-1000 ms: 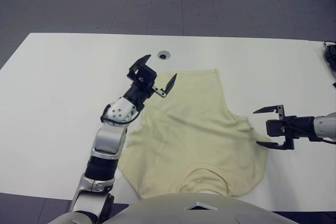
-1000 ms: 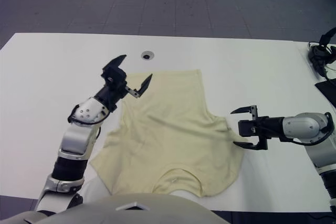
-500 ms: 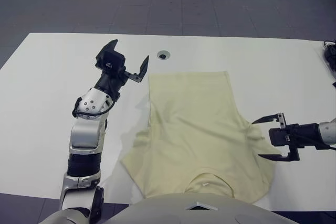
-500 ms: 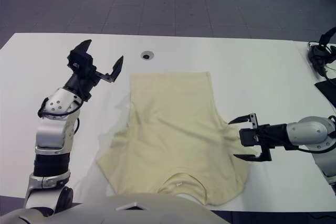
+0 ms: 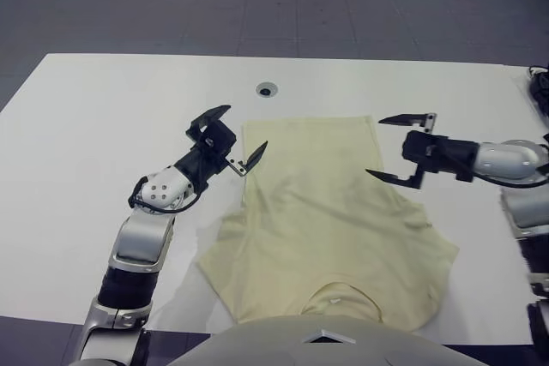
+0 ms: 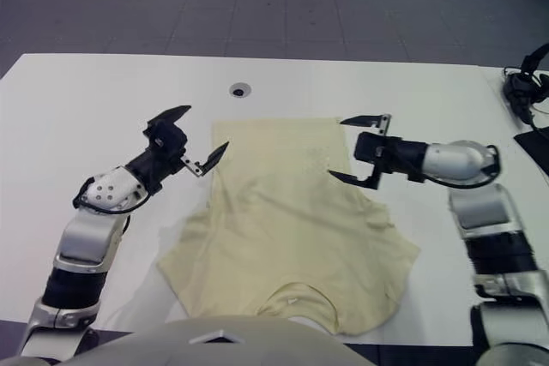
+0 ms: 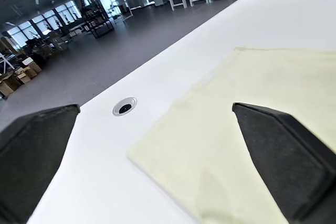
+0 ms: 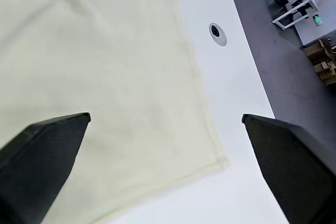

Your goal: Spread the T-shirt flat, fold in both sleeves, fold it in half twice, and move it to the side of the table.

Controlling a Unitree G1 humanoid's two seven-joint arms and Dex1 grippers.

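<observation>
The pale yellow T-shirt (image 5: 326,212) lies wrinkled on the white table (image 5: 103,126), its hem just on the robot's side of the round cable port (image 5: 267,89), its collar at the end farthest from the port; the left gripper (image 5: 244,127) hangs by the hem corner nearest the port, fingers spread wide and holding nothing; the right gripper (image 5: 376,145) is over the hem corner farther from the port, fingers likewise wide apart and empty; the shirt's sleeves lie spread out to the sides, well away from the port.
</observation>
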